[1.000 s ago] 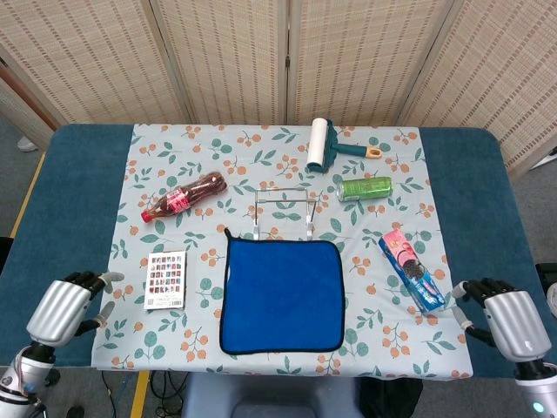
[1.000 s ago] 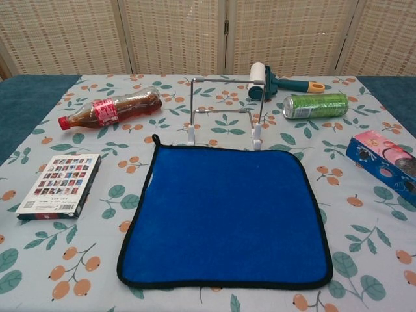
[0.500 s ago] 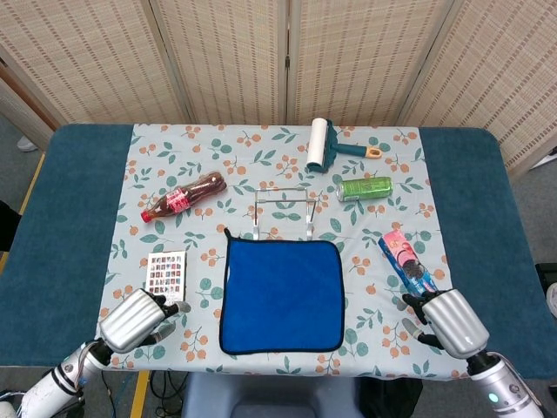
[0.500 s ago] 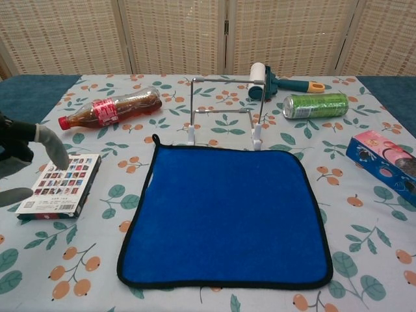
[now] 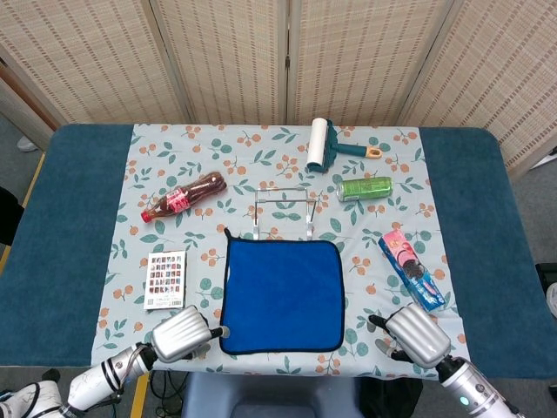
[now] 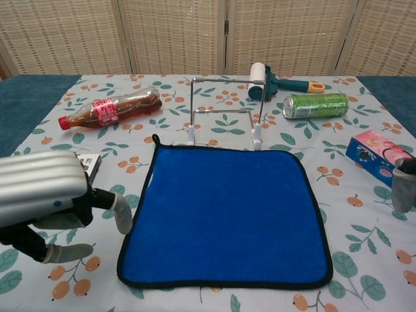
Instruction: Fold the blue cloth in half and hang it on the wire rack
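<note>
While the square, plush blue cloth [image 6: 224, 214] lies flat, both ribbed metallic hands, left hand [image 6: 52, 201] and right hand [image 5: 416, 335], hover empty, fingers apart.

On the bench's floral tablecloth [image 5: 174, 157]: a cola bottle [image 5: 184, 197] lying at 10 o'clock, a lint roller [image 5: 320, 144] at 12, a green can [image 5: 365, 188] on its side at 1, a snack box [image 5: 412, 271] at 4, a card box [image 5: 165, 279] at 8.
</note>
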Action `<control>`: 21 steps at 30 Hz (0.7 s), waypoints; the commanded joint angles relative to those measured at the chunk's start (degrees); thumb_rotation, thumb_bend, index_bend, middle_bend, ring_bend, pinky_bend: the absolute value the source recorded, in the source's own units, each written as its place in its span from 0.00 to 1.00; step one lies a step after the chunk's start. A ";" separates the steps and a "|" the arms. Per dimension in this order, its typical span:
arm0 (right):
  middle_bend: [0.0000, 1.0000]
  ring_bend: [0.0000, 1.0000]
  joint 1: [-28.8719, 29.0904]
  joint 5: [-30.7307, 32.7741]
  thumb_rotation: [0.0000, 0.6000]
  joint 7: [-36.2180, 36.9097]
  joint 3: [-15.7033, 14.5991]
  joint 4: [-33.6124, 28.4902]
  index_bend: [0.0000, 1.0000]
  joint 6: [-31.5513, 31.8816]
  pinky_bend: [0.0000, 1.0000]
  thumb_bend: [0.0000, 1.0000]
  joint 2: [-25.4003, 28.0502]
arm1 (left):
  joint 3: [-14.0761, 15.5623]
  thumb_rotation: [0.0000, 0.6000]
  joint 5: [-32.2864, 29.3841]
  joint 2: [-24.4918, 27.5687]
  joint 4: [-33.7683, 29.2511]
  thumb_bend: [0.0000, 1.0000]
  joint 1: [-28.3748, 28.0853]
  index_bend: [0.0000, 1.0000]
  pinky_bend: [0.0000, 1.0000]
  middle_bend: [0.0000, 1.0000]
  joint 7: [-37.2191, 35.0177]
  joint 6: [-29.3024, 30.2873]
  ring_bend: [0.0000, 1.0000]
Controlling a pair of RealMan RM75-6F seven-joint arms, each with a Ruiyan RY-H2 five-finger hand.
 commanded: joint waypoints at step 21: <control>0.89 0.85 1.69 2.05 1.00 0.83 -1.29 0.60 0.48 -0.98 0.94 0.33 0.86 | 3.04 1.00 -3.14 -9.57 7.87 0.33 -1.71 0.37 0.94 0.99 5.28 -1.48 0.85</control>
